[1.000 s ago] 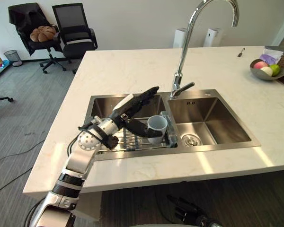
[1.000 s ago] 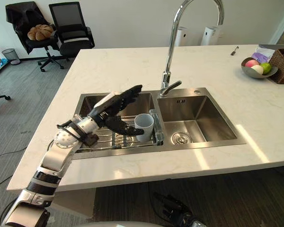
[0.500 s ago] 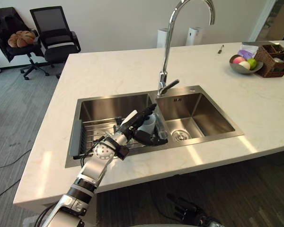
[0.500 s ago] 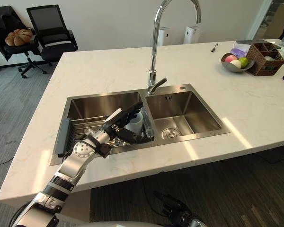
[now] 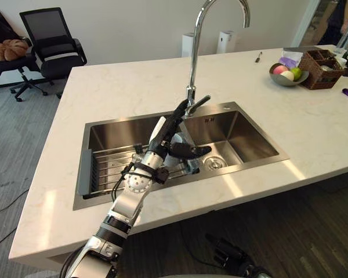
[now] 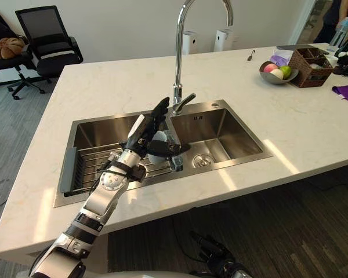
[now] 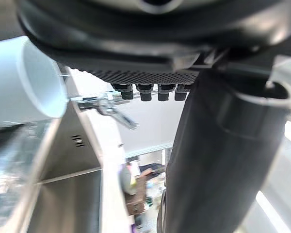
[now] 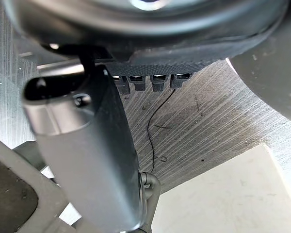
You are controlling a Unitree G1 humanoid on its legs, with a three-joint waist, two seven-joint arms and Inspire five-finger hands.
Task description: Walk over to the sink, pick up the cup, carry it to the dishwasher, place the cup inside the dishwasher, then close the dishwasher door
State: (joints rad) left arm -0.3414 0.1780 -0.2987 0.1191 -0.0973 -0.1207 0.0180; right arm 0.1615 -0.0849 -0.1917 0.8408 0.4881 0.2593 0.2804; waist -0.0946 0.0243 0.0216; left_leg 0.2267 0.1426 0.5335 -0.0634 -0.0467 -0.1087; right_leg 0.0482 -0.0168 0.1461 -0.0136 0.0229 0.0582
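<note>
- Item: cup (image 7: 24,82). Pale, plain-walled and without a handle as far as you can see. It sits in the left basin of the sink (image 5: 243,136), on the wire rack (image 5: 113,165), close to the divider between the basins and below the faucet (image 5: 192,58).
- Weight, judged: light. It is a small empty-looking vessel and one hand should carry it with ease.
- Stiffness, judged: rigid wall that will not give under the fingers. Whether it is plastic or ceramic cannot be told, so treat it as breakable.
- Surface, judged: smooth, and possibly wet from the sink. Expect it to slip if you pinch only the rim.
- Where to hold: wrap round the mid-wall, with the thumb on one side and the fingers opposite. Keep the mouth upward and stay clear of the rack wires.
- Left hand (image 5: 164,138): spread right at the cup. The fingers (image 5: 180,110) are straight and the thumb (image 5: 194,150) is stretched out across the front of the cup. It is not closed on the cup, and the left wrist view shows the cup beside the palm, not clasped.
- Right hand (image 5: 229,255): hangs low below the worktop (image 5: 122,87), relaxed and holding nothing.
- Hazard, judged: closing before the wall is seated against the palm may tip the cup on the rack or knock it into the divider.
</note>
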